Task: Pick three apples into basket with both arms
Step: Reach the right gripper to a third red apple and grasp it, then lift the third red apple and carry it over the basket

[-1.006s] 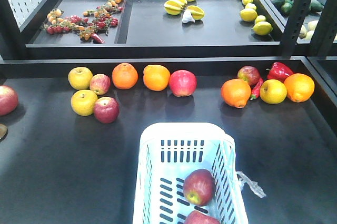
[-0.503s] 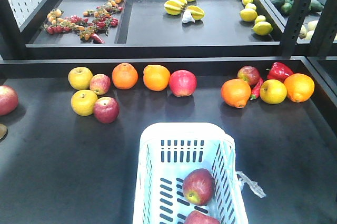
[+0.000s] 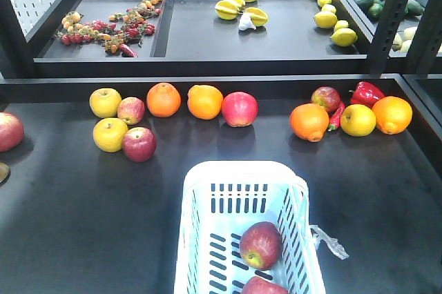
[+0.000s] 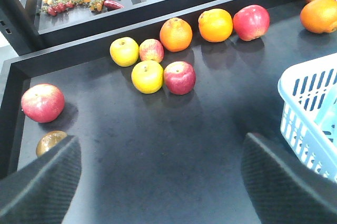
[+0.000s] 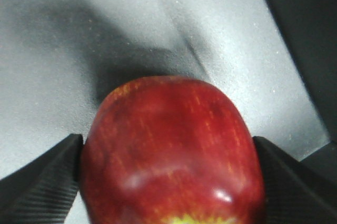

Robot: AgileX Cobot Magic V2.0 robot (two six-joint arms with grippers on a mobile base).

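Right claw (image 5: 168,182): gripping a dark red apple (image 5: 171,155) between both fingers. Left claw (image 4: 158,182): hanging released above the bench (image 4: 158,140). Two apples (image 3: 260,244) are lying inside the basket (image 3: 200,239).

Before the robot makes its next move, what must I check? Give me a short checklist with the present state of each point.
1. Right gripper grips a dark red streaked apple: ok, fingers sit against both sides.
2. Left gripper is free: ok, open and empty.
3. Pale blue-white slotted plastic basket has room: ok, two red apples inside, one partly cut off at the frame edge.
4. Basket lies below the held apple: cannot tell, only a grey surface shows.
5. Arms clear of each other: cannot tell, neither arm shows in the front view.
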